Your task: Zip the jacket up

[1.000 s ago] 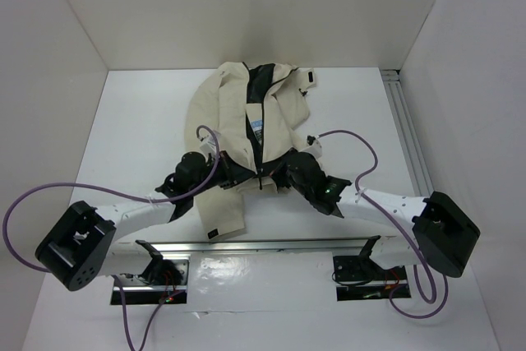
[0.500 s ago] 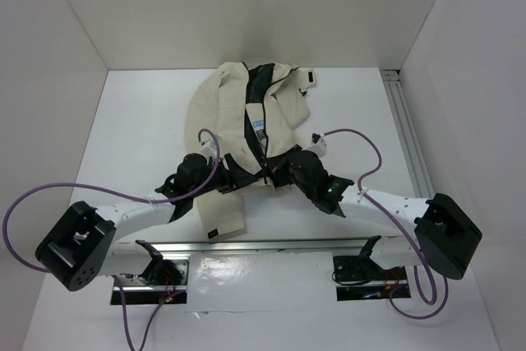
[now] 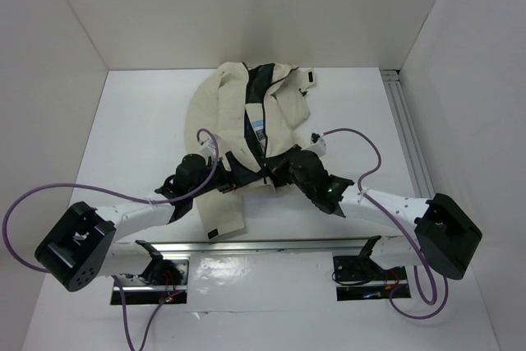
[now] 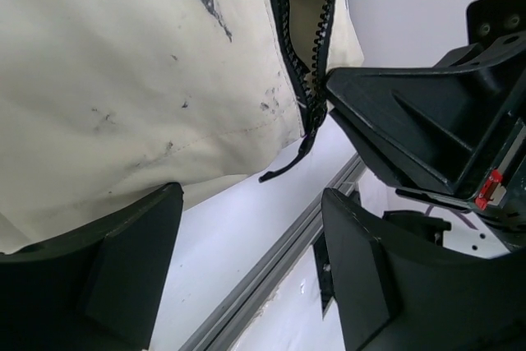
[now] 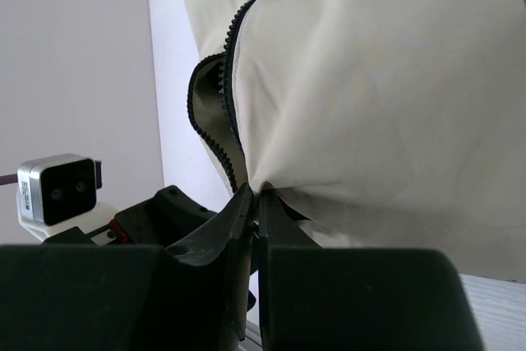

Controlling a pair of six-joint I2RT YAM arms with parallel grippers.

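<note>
The cream jacket (image 3: 222,104) lies spread on the white table, front up, collar far, its dark zipper line (image 3: 263,150) running down toward the arms. My left gripper (image 3: 236,173) is open beside the bottom hem; in the left wrist view its fingers (image 4: 123,260) stand wide apart over bare table, the jacket (image 4: 123,80) above them and the zipper teeth (image 4: 316,39) parted. A black pull tab (image 4: 288,166) hangs free. My right gripper (image 3: 278,172) is shut on the jacket's bottom edge (image 5: 370,80) by the zipper (image 5: 215,133), jaws (image 5: 259,196) pinching the fabric.
An aluminium rail (image 3: 263,246) runs along the near table edge, and another (image 3: 407,137) along the right side. White walls close in the back and both sides. The right gripper's black body (image 4: 427,129) sits close to my left fingers. A white-blue label (image 3: 257,129) shows inside the jacket.
My left gripper has opened and let go of the jacket's lower edge. The right gripper stays shut on the fabric and has shifted slightly to the right.
</note>
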